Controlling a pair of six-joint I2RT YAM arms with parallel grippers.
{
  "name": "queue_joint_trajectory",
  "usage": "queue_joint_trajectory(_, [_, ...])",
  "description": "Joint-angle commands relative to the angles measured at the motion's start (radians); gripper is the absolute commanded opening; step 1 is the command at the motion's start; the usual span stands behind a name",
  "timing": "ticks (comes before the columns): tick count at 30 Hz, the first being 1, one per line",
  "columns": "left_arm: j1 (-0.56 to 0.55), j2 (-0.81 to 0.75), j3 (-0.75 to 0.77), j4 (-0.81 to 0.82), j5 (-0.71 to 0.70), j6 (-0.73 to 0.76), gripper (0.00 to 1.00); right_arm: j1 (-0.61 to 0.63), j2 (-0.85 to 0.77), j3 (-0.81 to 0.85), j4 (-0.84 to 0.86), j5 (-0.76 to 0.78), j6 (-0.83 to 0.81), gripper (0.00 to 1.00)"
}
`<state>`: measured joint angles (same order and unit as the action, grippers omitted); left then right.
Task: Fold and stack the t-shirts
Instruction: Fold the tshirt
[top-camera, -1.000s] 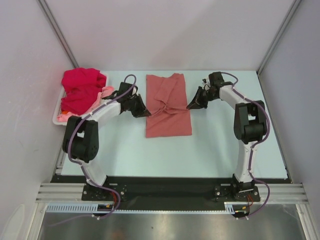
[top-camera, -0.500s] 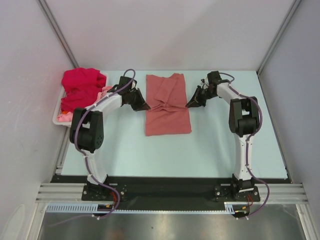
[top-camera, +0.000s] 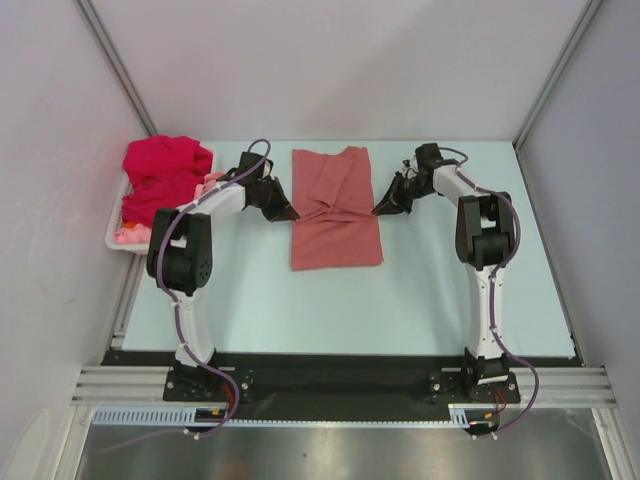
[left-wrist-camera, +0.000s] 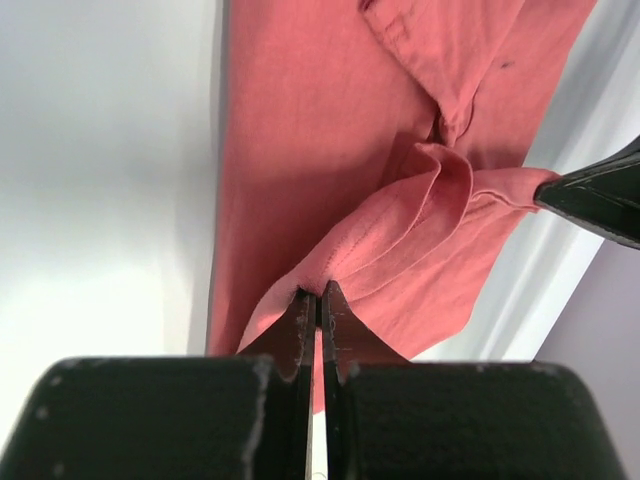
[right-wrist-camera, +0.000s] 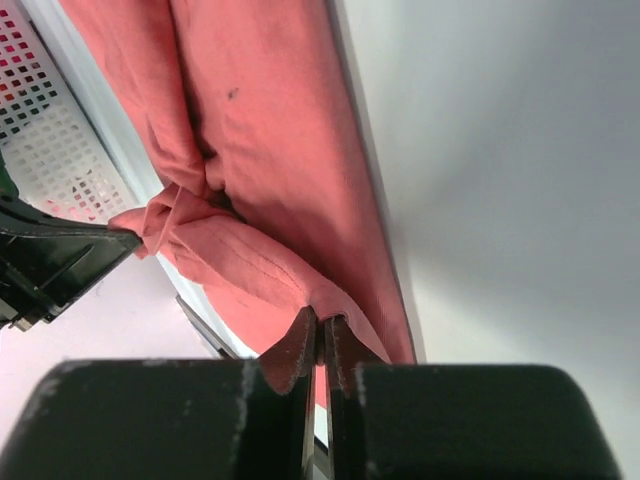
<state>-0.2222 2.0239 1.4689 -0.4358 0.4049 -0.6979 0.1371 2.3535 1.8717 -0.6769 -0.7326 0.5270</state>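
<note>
Cloth is being pinched from both sides here. The dusty salmon-red cloth t-shirt (top-camera: 336, 215) lies in the middle of the pale blue-green surface (top-camera: 450, 290) as a long narrow panel running from far to near, and by the look of it is already doubled lengthwise.

In its wrist view the left tool (left-wrist-camera: 318, 298) has its tips nipped together over a hemmed fold on the shirt's left edge, about mid-length, with only a sliver of gap between them. The right tool (right-wrist-camera: 320, 322) is closed the same way on a thin lip of fabric at the opposite edge. Between the two grips the cloth bunches into a raised ridge across the panel, so the step in hand is probably a crosswise fold.

This fabric should be light, limp and not slippery. It will sag and crease wherever it hangs unsupported. Holds belong right at the edges and through every layer, or a lower layer may drop out, and the two sides should travel level.

A bright crimson cloth t-shirt (top-camera: 160, 172) and a light pink cloth t-shirt (top-camera: 127, 232) sit heaped, unfolded, in the white perforated plastic basket (top-camera: 112, 245) at the surface's left edge.
</note>
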Motion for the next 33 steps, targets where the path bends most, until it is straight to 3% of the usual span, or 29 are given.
queue_joint_trajectory(1, [0.024,0.009,0.065,-0.004,0.02,0.017,0.0,-0.007,0.021,0.081,-0.004,-0.025,0.013,0.07])
queue_joint_trajectory(5, [0.03,0.053,0.109,-0.032,0.025,0.026,0.09,-0.01,0.056,0.145,-0.009,-0.028,0.039,0.09])
queue_joint_trajectory(6, [0.033,0.065,0.134,-0.043,0.028,0.029,0.18,-0.011,0.073,0.161,-0.012,-0.033,0.042,0.11])
queue_joint_trajectory(9, [0.043,0.078,0.177,-0.09,0.008,0.044,0.23,-0.016,0.098,0.25,-0.071,-0.013,0.022,0.21])
queue_joint_trajectory(12, [0.046,0.038,0.217,-0.149,-0.069,0.093,0.37,-0.024,0.108,0.36,-0.156,0.041,-0.038,0.4])
queue_joint_trajectory(17, [0.041,-0.063,0.203,-0.191,-0.101,0.155,0.4,-0.03,0.06,0.42,-0.305,0.162,-0.155,0.45])
queue_joint_trajectory(23, [0.015,-0.177,0.079,-0.15,-0.018,0.175,0.33,0.067,-0.12,0.192,-0.311,0.338,-0.254,0.46])
queue_joint_trajectory(25, [-0.028,-0.192,0.048,-0.136,-0.028,0.175,0.31,0.143,-0.147,0.123,-0.294,0.513,-0.243,0.46])
queue_joint_trajectory(30, [-0.104,-0.195,-0.142,0.115,0.029,0.045,0.3,0.277,-0.16,0.095,-0.231,0.731,-0.164,0.5])
queue_joint_trajectory(33, [-0.134,-0.15,-0.136,0.152,-0.015,0.035,0.3,0.323,-0.125,0.11,-0.208,0.794,-0.147,0.54])
